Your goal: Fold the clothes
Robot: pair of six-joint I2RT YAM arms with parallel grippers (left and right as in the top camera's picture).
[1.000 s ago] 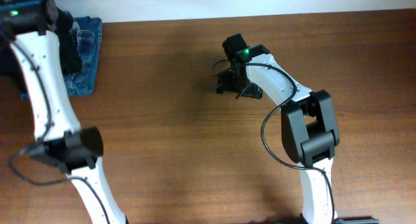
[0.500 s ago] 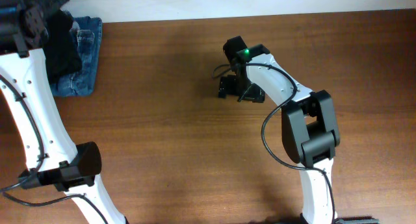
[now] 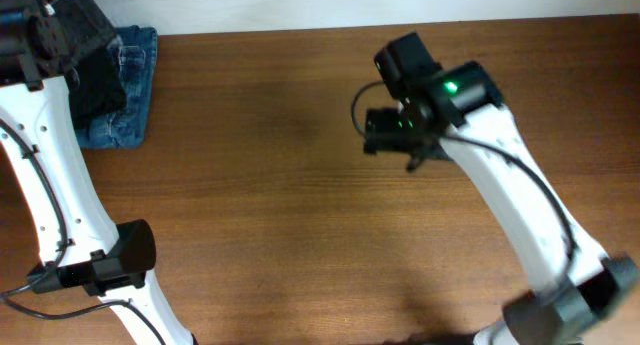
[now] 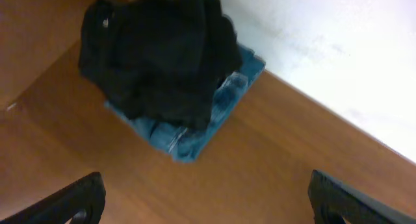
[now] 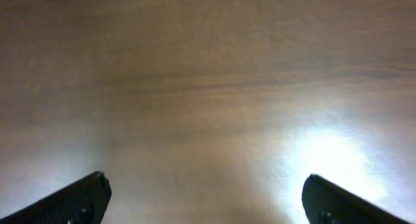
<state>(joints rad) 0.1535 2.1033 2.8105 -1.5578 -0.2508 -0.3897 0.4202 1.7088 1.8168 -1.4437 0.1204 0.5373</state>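
The clothes, a blackish T-shirt (image 4: 159, 55), lie bunched in a heap on folded blue jeans at the table's far left corner. From overhead the T-shirt (image 3: 100, 90) shows just under my left gripper (image 3: 82, 33). My left gripper (image 4: 208, 211) hovers above and short of the heap, open, with only bare wood between its fingertips (image 4: 81, 199). My right gripper (image 3: 380, 133) hangs over the middle of the table, far from the T-shirt. In the right wrist view my right gripper (image 5: 205, 208) is open over bare wood.
The blue jeans (image 4: 208, 117) stick out from under the T-shirt on its right and near sides, and they also show from overhead (image 3: 135, 80). A white wall (image 4: 338, 49) runs along the table's far edge just behind the heap.
My left gripper has opened wider and drawn back from the T-shirt, which stays on the jeans. The right arm has risen and swung to the right, still open.
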